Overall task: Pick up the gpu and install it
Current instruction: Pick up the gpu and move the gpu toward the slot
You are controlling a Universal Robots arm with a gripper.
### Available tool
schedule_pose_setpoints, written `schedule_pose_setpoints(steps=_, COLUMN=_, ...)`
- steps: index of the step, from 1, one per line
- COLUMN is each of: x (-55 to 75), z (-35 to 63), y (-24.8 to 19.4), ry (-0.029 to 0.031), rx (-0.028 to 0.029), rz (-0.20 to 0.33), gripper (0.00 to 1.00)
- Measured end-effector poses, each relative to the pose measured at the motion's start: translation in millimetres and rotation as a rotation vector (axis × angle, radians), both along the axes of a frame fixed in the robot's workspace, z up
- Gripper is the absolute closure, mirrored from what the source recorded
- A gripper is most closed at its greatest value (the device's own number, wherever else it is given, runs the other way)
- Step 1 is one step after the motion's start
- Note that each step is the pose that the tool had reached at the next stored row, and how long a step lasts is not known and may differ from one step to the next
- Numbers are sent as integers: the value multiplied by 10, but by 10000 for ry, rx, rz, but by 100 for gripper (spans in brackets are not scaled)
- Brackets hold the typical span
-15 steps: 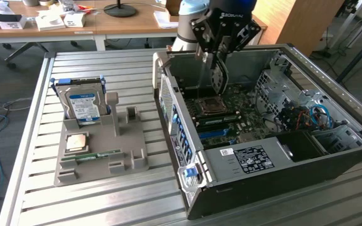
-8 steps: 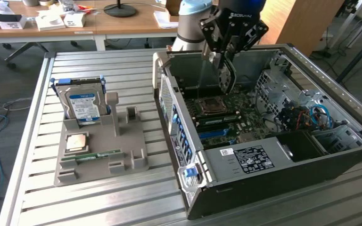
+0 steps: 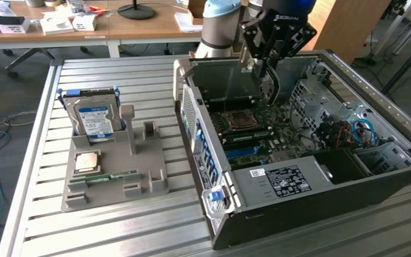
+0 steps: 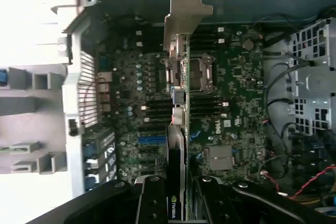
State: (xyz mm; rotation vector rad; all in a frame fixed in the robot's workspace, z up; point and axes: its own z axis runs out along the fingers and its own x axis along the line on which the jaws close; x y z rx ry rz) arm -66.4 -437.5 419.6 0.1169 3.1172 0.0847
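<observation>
Exterior view: the gpu is held upright by the claw, which is closed narrowly on its edge. It is held over the motherboard inside the open computer case on the slatted surface.

Wrist view: the gpu is seen edge-on, clamped between the claw fingers. Its metal bracket is near the case wall.

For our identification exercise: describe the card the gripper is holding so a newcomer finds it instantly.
Find the open computer case. Over its motherboard the gripper holds the gpu, a thin card. Alone here, it ends in a pale metal bracket.
</observation>
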Motion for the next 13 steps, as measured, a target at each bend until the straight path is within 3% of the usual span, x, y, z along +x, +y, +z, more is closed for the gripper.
schedule_pose_setpoints(steps=13, x=420, z=0, y=0, ry=0, rx=1, rz=-1, gripper=73)
